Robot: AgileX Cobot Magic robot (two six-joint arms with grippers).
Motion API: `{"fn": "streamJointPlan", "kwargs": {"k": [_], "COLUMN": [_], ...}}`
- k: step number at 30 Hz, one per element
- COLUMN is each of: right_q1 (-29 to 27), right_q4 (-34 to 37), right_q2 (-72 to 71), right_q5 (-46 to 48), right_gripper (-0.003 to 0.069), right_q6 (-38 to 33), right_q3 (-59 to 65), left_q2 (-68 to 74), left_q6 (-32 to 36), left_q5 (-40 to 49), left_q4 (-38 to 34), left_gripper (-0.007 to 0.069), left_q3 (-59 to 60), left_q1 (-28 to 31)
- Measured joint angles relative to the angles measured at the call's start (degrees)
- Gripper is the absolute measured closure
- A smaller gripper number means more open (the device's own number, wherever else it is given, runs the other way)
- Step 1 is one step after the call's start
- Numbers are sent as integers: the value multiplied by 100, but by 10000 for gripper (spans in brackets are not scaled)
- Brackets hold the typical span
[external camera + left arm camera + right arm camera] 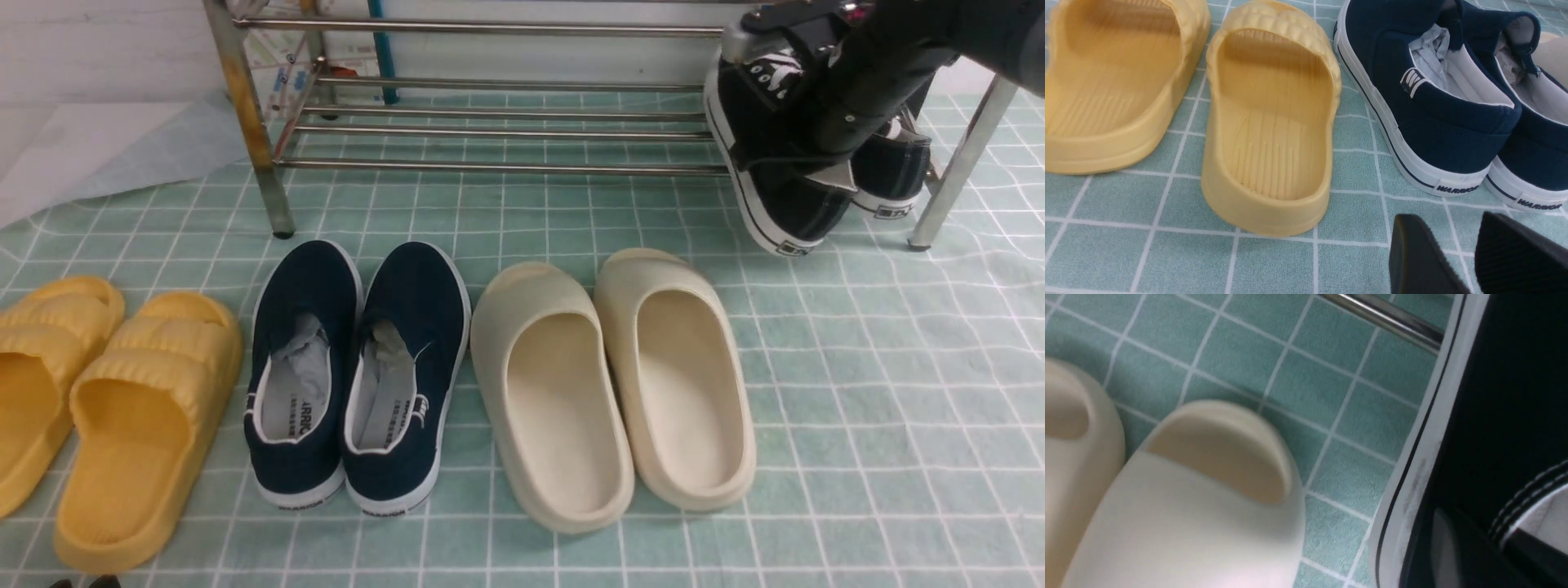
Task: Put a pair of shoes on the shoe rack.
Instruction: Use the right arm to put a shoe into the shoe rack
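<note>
The shoe rack (pixel 490 167) of steel tubes stands across the back. At its right end my right gripper (pixel 829 167) is shut on one black sneaker (pixel 771 175), which is tilted on its side, white sole to the left, heel hanging low over the front bar. In the right wrist view the gripper (pixel 1490 549) has one finger outside that sneaker (pixel 1494 396) and one inside the collar. The second black sneaker (pixel 894 167) sits behind it by the right leg, partly hidden by the arm. My left gripper (pixel 1447 220) hovers open and empty over the cloth.
On the green checked cloth in front of the rack lie yellow slides (pixel 106 408), navy slip-ons (pixel 359 376) and cream slides (pixel 612 384) in a row. The rack's rust-stained left leg (pixel 249 122) and right leg (pixel 955 171) stand on the cloth.
</note>
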Motion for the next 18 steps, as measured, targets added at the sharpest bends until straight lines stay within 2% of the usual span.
{"fn": "streamJointPlan", "kwargs": {"k": [18], "right_q1": [17], "right_q4": [-202], "right_q2": [333], "right_q5": [-445], "right_gripper": [643], "right_q6": [-127], "right_q3": [-284], "left_q2": [0], "left_q6": [0], "left_q5": [0], "left_q4": [0], "left_gripper": [386], "left_q3": [0], "left_q1": [0]}}
